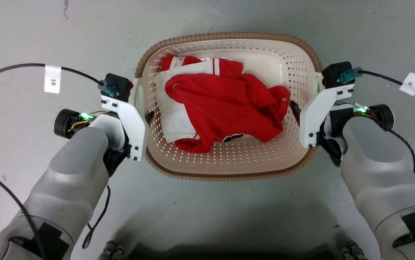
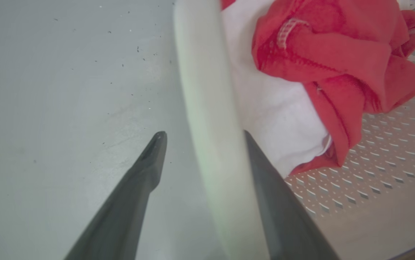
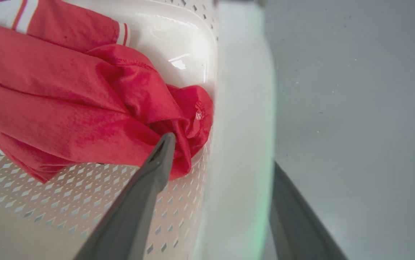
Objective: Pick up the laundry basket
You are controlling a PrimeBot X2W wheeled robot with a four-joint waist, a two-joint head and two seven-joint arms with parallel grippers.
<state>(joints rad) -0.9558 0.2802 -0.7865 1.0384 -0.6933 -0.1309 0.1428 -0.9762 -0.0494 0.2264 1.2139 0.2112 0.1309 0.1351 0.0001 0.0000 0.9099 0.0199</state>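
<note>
The cream laundry basket [image 1: 229, 36] with its brown woven-look rim sits on the grey floor, holding a red and white garment [image 1: 222, 104]. My left gripper [image 1: 146, 118] stands open astride the basket's left white handle [image 2: 207, 90], one finger outside over the floor and one inside by the cloth, with a gap to the outer finger. My right gripper [image 1: 296, 108] stands open astride the right handle [image 3: 243, 90]. Its inner finger [image 3: 157, 169] lies against the red cloth, and its outer finger is partly hidden behind the handle.
Grey concrete floor [image 1: 207, 213] surrounds the basket on all sides. Black cables with white tags [image 1: 52, 78] run from both wrists. The robot's dark base [image 1: 225, 252] shows at the bottom edge, well away from the basket's near rim.
</note>
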